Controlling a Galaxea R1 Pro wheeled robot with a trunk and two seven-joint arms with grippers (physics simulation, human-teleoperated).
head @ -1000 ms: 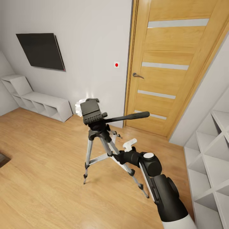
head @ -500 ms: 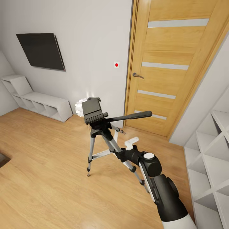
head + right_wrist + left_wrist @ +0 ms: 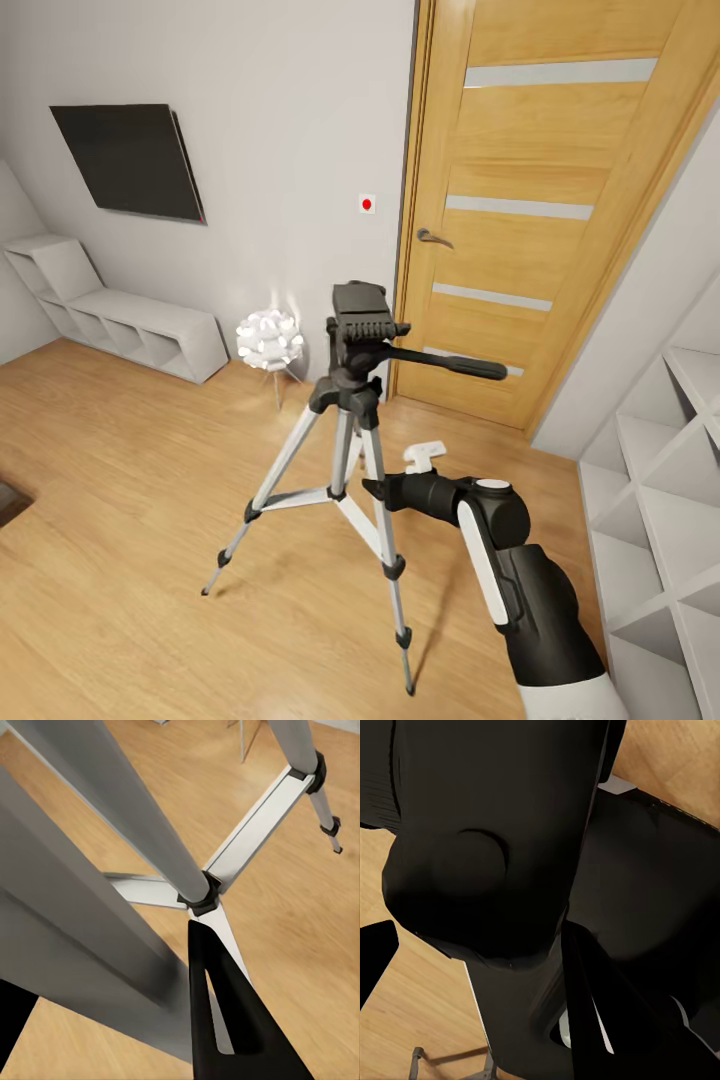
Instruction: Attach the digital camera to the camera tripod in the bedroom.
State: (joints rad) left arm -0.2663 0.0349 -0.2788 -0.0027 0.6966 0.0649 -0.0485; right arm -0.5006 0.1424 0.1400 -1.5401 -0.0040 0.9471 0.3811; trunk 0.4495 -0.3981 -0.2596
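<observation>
Right pincer: the black two-finger right pincer [image 3: 385, 490] sits at the end of the black and white right arm [image 3: 520, 580], low among the legs of the stand; in the right wrist view one black finger [image 3: 225, 1012] lies along a silver brace and a thick silver leg passes between the fingers, so I judge it is closed on a leg, but the contact itself I cannot tell for sure
Left pincer: in the left wrist view there are dark black shapes very close to the lens, maybe the robot's own body; if the left pincer is open or closed I cannot tell
Tripod: the tall camera tripod with silver metal legs and black joints [image 3: 345, 440] stands on the light wood plank floor [image 3: 120, 560], all three feet spread
Tripod head: the black head with its flat mounting plate [image 3: 360, 315] is directly above the right pincer, and the long black side handle [image 3: 445, 363] points toward the oak door with frosted strips [image 3: 540, 210]
Key relation: the long axis of the tripod is upright; the plate lies upward from the right pincer, and the right arm is the nearer one
Surroundings: a small white spiky-ball lamp [image 3: 268, 338] stands behind the tripod, near the pale grey wall; white cubby shelves [image 3: 660, 480] are at the right
</observation>
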